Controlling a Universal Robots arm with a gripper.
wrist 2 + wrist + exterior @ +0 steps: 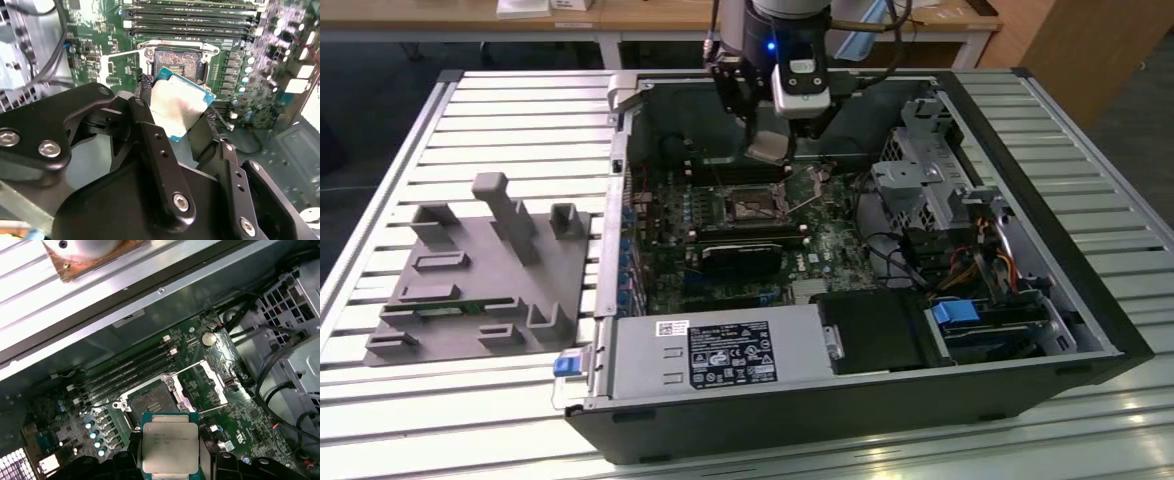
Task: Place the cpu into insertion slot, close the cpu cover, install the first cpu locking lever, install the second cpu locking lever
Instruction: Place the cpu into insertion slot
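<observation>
We see the black gripper (177, 100) with its fingers (152, 135) clamped on opposite edges of the small flat square silver-grey metal cpu (182, 107), which sits between them. Just beyond the fingertips lies the square black-framed insertion slot (177, 62), its pin field uncovered. Beside the slot, the thin silvery metal cpu cover (207, 382) is swung open.

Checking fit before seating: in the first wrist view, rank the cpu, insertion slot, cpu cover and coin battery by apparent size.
1. cpu, though it is nearest the camera.
2. insertion slot and cpu cover, about alike.
3. coin battery.
</observation>
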